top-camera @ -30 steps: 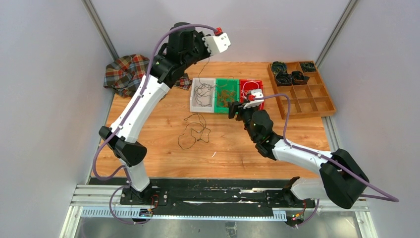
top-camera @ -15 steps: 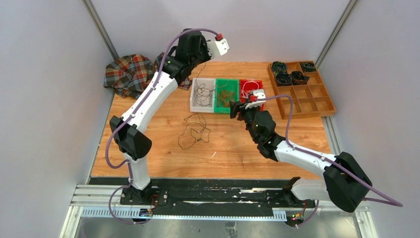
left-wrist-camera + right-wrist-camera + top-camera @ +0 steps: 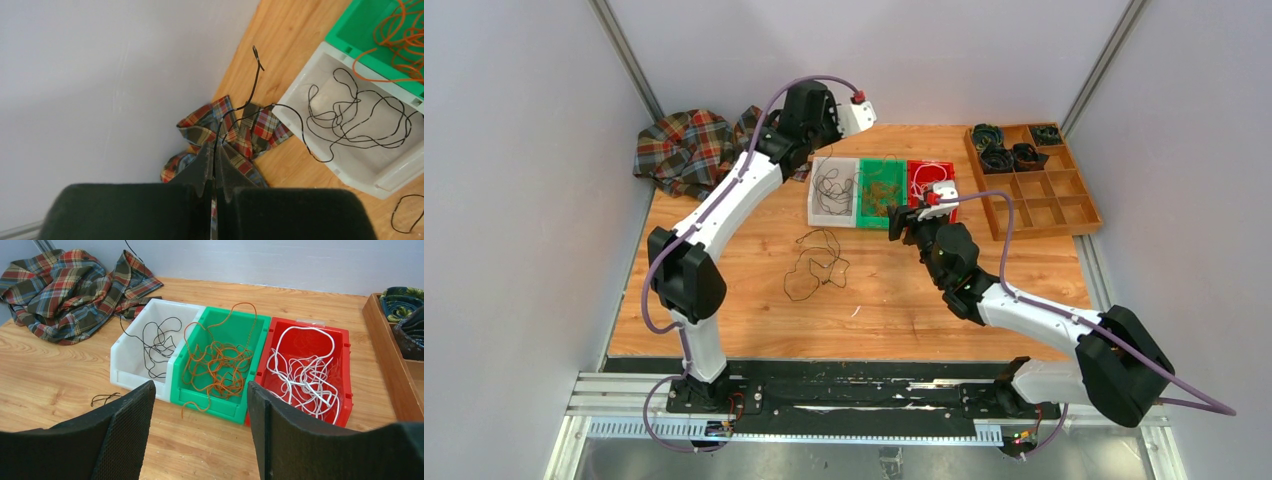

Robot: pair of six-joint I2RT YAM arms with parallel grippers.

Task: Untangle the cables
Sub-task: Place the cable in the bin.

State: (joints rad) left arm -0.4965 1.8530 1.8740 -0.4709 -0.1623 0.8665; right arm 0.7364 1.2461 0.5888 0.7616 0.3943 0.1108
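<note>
The left gripper (image 3: pixel 214 152) had sunk toward the white bin (image 3: pixel 300 79), clenched on a black cable (image 3: pixel 256 80), seemingly for drop-off; the right gripper (image 3: pixel 199 395) gaped empty

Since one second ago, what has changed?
The left gripper, shut on the black cable, sank toward the white bin as its arm stretched out. The right gripper stayed open by the green bin; the loose cable on the table did not move.

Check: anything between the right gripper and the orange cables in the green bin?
Nothing foreign is visible. The right gripper is open and faces the green bin. Only that bin's low near wall sits between it and the orange cables. From above, the pile looks unobstructed.
</note>
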